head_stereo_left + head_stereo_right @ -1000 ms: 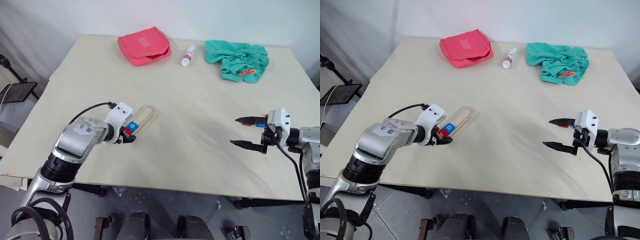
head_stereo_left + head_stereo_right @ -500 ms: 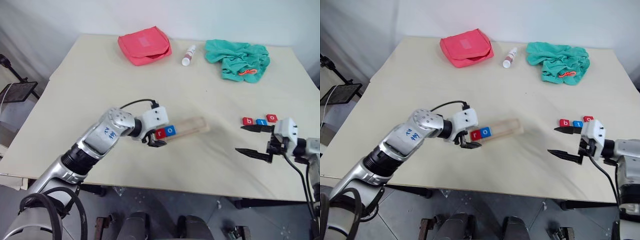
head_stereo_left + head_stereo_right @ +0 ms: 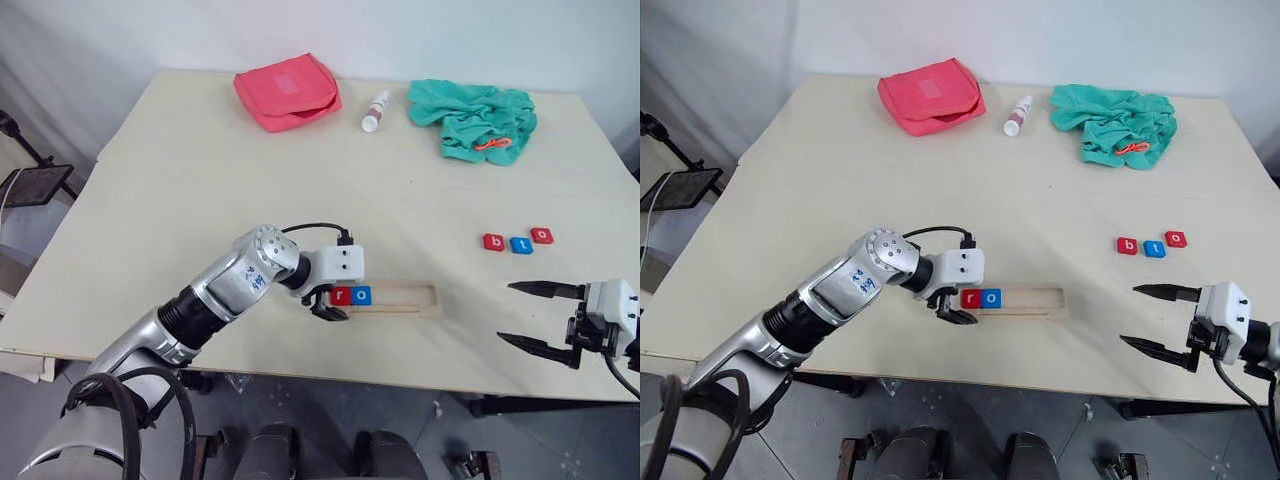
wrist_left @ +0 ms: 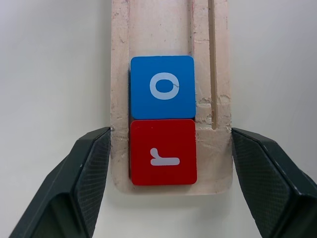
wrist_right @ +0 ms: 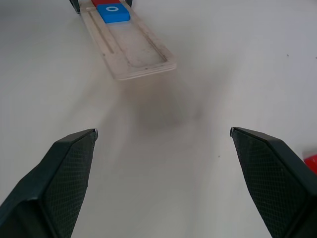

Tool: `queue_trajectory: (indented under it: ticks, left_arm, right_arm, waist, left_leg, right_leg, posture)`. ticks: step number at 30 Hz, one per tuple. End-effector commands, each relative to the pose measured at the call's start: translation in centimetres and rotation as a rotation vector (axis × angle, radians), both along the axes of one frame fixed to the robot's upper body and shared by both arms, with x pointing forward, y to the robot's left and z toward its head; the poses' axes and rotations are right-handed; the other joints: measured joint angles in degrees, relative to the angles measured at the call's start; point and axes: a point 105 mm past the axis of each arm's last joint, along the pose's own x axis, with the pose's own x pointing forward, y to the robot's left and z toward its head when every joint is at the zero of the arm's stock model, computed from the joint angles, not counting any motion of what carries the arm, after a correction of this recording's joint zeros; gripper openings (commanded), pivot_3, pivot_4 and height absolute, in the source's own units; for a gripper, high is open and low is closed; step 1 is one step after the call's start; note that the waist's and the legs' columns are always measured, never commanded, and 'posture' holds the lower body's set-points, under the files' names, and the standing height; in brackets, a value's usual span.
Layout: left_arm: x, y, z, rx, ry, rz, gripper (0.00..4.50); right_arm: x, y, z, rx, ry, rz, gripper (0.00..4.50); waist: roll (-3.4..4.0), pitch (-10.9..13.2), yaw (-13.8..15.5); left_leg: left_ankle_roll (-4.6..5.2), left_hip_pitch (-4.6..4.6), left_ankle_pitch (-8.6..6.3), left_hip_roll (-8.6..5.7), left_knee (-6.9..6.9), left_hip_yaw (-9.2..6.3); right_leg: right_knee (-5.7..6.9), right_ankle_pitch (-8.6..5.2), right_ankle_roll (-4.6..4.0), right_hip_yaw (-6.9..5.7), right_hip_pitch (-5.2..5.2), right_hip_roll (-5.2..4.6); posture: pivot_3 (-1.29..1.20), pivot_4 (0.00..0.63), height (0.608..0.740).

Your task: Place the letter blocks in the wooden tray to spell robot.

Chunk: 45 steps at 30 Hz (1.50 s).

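Observation:
The wooden tray (image 3: 405, 299) lies flat near the table's front edge, lengthwise left to right. At its left end sit a red r block (image 3: 341, 295) and a blue o block (image 3: 362, 295), side by side. My left gripper (image 3: 330, 303) is shut on that end, one finger (image 4: 91, 163) against each long side. A red b block (image 3: 494, 242), a blue t block (image 3: 521, 244) and a red o block (image 3: 542, 236) lie in a row on the table at the right. My right gripper (image 3: 505, 311) hovers open and empty nearer the front than that row.
A red pouch (image 3: 288, 90), a small white bottle (image 3: 376, 110) and a crumpled teal cloth (image 3: 475, 118) lie along the table's far side. The tray is close to the table's front edge (image 3: 420, 375).
My left gripper has carried the tray with r and o to the right and turned it from slanted to parallel with the front edge. The right gripper drew back, uncovering the three loose blocks.

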Motion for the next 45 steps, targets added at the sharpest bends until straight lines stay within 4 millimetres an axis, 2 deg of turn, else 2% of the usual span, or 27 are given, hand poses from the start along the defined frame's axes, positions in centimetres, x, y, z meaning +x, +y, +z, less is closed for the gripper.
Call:
queue_trajectory:
  ticks: [1,9,11,13,17,22,26,31,36,38,40,45]
  left_arm:
    - [0.2,-0.7,0.8,-0.001,-0.048,-0.039,3.37]
    - [0.7,-1.3,0.7,0.006,-0.061,-0.040,3.37]
    - [0.7,-1.3,0.5,0.013,-0.061,-0.043,4.10]
    - [0.6,-1.4,0.4,0.013,-0.057,-0.046,4.46]
    - [0.4,-1.7,0.7,-0.008,-0.059,-0.043,4.46]
    - [0.9,-1.1,2.8,-0.105,-0.067,0.000,4.46]
    - [0.8,0.0,4.8,-0.262,0.011,0.062,4.46]
    - [1.3,1.0,5.6,-0.356,0.001,0.099,4.46]
    - [3.3,6.0,6.1,-0.543,-0.063,0.186,4.46]
    - [3.1,6.9,6.4,-0.623,-0.092,0.148,4.46]
    - [2.1,7.7,6.5,-0.691,-0.116,0.063,4.46]
    - [0.0,9.1,4.8,-0.741,-0.136,-0.049,4.46]
  right_arm:
    - [-0.4,-0.1,1.3,0.007,-0.056,-0.021,4.50]
    - [-1.0,-0.1,1.3,0.016,-0.062,-0.057,4.50]
    - [-0.9,0.0,1.4,0.018,-0.063,-0.060,4.50]
    - [-0.8,0.1,1.5,0.020,-0.065,-0.061,4.50]
    - [-0.5,0.2,1.7,0.023,-0.070,-0.062,4.50]
    - [-0.1,0.3,2.2,0.029,-0.083,-0.067,4.50]
    - [0.3,0.0,2.3,0.023,-0.076,-0.105,4.50]
    - [0.6,-0.3,2.6,0.028,-0.067,-0.133,4.50]
    - [2.3,-0.5,3.1,0.062,-0.117,-0.275,4.50]
    - [2.9,-0.6,3.5,0.092,-0.156,-0.341,4.50]
    - [3.4,-0.8,3.9,0.132,-0.193,-0.420,4.50]
    - [3.8,-1.2,3.6,0.198,-0.209,-0.629,4.50]
  waist:
    - [0.00,0.00,-0.01]
    - [0.00,0.00,0.11]
    - [0.00,0.00,0.11]
    - [0.00,0.00,0.10]
    - [0.00,0.00,0.09]
    - [0.00,0.00,0.07]
    - [0.00,0.00,-0.01]
    - [0.00,0.00,-0.01]
    - [0.02,-0.01,-0.28]
    - [0.02,-0.01,-0.29]
    - [0.02,-0.02,-0.20]
    - [0.03,-0.02,0.23]
  left_leg:
    - [0.00,0.00,0.00,0.00,0.00,0.00]
    - [0.01,0.01,0.00,-0.01,0.02,0.00]
    - [0.02,0.01,0.00,-0.02,0.02,0.00]
    - [0.02,0.01,0.00,-0.02,0.02,-0.01]
    - [0.02,0.02,0.00,-0.02,0.02,-0.01]
    - [0.02,0.01,0.00,-0.02,0.02,-0.02]
    - [0.02,0.02,0.00,-0.02,0.02,-0.03]
    - [0.02,0.02,0.00,-0.02,0.05,-0.03]
    - [0.01,0.05,0.00,0.00,0.03,-0.03]
    - [0.01,0.07,0.00,0.02,0.04,-0.02]
    - [0.01,0.08,0.00,0.02,0.05,-0.02]
    - [0.02,0.05,-0.01,-0.10,0.02,-0.14]
  right_leg:
    - [0.00,0.00,0.00,0.00,0.00,0.00]
    - [0.00,0.00,0.00,0.00,0.03,-0.01]
    - [0.00,0.00,0.00,0.00,0.03,-0.02]
    - [0.00,0.00,0.00,0.00,0.02,-0.02]
    - [0.00,0.00,0.01,0.00,0.03,-0.02]
    - [0.01,0.00,0.00,0.00,0.02,-0.02]
    - [0.04,0.00,0.01,-0.01,0.01,-0.02]
    - [0.08,0.00,0.00,-0.01,0.02,-0.03]
    - [0.11,0.00,0.00,-0.01,-0.01,-0.03]
    - [0.13,0.00,0.00,-0.02,-0.01,-0.03]
    - [0.15,0.00,0.00,-0.03,-0.01,-0.05]
    - [0.20,0.00,0.01,-0.10,-0.03,-0.13]
  posture:
    - [0.00,0.150,0.740]
    - [0.00,0.150,0.740]
    - [0.00,0.150,0.740]
    - [0.00,0.150,0.740]
    - [0.00,0.150,0.740]
    - [0.00,0.150,0.740]
    - [0.00,0.150,0.740]
    - [0.00,0.150,0.740]
    - [0.00,0.150,0.740]
    - [0.00,0.150,0.740]
    - [0.00,0.150,0.740]
    - [0.00,0.150,0.740]
